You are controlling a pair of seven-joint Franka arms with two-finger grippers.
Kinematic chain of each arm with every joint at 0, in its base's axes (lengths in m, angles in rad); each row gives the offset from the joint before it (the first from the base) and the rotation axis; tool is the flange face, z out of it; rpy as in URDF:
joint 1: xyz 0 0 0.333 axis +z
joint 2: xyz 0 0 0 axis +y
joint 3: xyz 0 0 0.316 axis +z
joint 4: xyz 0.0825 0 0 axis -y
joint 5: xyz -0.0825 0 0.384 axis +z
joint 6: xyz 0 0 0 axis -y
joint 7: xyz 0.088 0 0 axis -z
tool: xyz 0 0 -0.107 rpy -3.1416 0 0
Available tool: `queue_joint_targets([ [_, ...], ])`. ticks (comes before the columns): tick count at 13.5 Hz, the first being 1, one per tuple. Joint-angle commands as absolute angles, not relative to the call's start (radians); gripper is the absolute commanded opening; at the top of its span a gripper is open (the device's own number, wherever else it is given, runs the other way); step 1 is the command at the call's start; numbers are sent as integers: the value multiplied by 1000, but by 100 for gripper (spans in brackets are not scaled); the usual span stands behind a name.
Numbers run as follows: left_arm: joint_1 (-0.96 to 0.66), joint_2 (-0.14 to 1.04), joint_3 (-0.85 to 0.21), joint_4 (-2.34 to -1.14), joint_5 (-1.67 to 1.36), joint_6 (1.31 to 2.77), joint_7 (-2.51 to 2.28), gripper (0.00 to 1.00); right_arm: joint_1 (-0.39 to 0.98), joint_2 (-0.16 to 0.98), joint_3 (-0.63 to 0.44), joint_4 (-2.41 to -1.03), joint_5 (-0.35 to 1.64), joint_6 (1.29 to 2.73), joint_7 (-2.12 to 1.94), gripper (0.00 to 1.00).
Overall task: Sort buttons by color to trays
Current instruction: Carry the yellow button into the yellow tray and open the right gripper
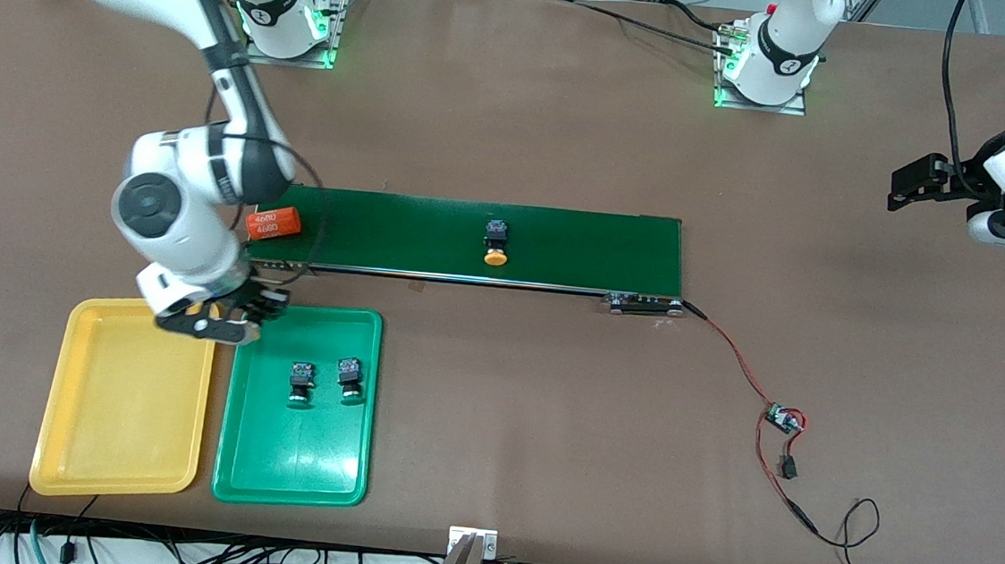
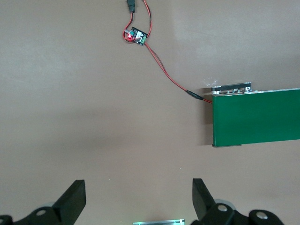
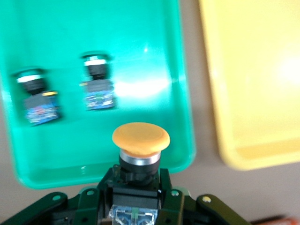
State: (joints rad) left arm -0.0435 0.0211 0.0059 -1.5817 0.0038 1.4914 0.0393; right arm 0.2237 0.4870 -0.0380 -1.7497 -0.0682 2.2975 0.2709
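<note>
My right gripper [image 1: 228,321] hangs over the edges where the yellow tray [image 1: 126,396] and the green tray [image 1: 300,454] meet. In the right wrist view it [image 3: 136,185] is shut on a yellow-capped button [image 3: 140,140]. Two green-capped buttons [image 1: 302,383] [image 1: 349,379] lie side by side in the green tray; they also show in the right wrist view [image 3: 35,96] [image 3: 96,84]. Another yellow-capped button [image 1: 496,243] lies on the dark-green conveyor belt [image 1: 577,247]. The yellow tray holds nothing. My left gripper [image 1: 909,184] waits open and empty at the left arm's end of the table.
An orange cylinder printed "4680" [image 1: 272,224] lies on the belt's end by the right arm. A red wire and a small circuit board [image 1: 784,419] run from the belt's other end, also seen in the left wrist view [image 2: 137,36].
</note>
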Motion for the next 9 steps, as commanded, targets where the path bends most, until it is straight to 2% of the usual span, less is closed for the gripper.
queue_joint_targets([
  [1, -49, 31, 0, -1552, 17, 1470, 44, 100, 172, 525, -37, -1697, -90, 2283, 105, 13],
  [3, -52, 31, 0, -1551, 18, 1476, 44, 100, 106, 552, -35, -1683, -94, 2295, -42, 13],
  [5, -55, 31, -2, -1552, 18, 1474, 44, 100, 60, 612, -35, -1605, -87, 2289, -162, 13],
  [9, -45, 32, 3, -1554, 23, 1474, 44, 100, 25, 698, -35, -1534, -92, 2292, -235, 13],
])
